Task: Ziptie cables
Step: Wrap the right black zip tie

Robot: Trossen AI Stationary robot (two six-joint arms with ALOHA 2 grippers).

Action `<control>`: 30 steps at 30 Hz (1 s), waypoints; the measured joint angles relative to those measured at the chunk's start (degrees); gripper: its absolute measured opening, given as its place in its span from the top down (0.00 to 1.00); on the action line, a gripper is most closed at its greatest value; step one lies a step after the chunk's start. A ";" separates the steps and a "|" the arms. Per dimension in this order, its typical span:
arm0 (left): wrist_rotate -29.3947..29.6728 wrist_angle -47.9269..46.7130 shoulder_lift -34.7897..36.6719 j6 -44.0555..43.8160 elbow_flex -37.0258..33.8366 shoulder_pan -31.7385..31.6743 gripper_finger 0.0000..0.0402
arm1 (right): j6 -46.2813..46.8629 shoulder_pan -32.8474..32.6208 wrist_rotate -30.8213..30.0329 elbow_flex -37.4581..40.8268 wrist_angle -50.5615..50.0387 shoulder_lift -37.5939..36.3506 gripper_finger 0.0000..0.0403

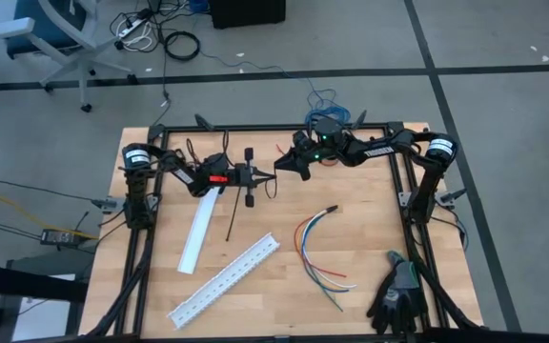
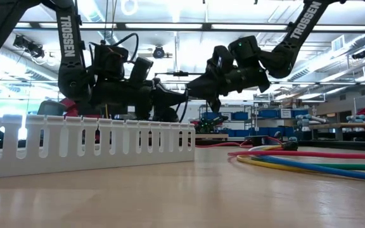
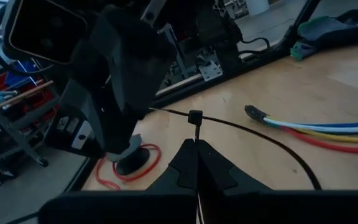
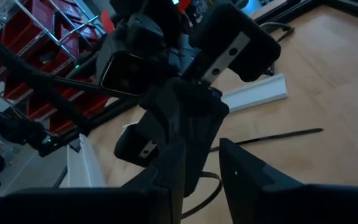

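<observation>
High view: the wooden tabletop [image 1: 370,229] carries a white slotted duct [image 1: 225,279], and the cables [image 1: 317,250] (a curved bundle, black-sleeved at one end) lie well apart from both arms. The left end effector [image 1: 258,178] is pinched together on a thin black ziptie [image 3: 241,127]; the right end effector [image 1: 280,165], fingers parted, hovers just beside it. The slick, springy strip could slip during a handover.

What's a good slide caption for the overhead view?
Both grippers, left and right, meet above the table's back-middle part, cables lying untouched nearer the front.
</observation>
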State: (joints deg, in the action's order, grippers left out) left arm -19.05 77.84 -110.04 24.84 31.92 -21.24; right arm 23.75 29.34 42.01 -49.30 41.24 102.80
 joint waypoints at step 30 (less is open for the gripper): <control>0.67 0.62 0.00 -4.06 0.00 -0.12 1.00 | 0.63 -0.09 4.42 0.00 0.08 0.02 0.81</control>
State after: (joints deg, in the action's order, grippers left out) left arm -18.37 78.46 -110.04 20.78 31.92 -21.37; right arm 24.38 29.26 46.42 -49.30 41.32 102.82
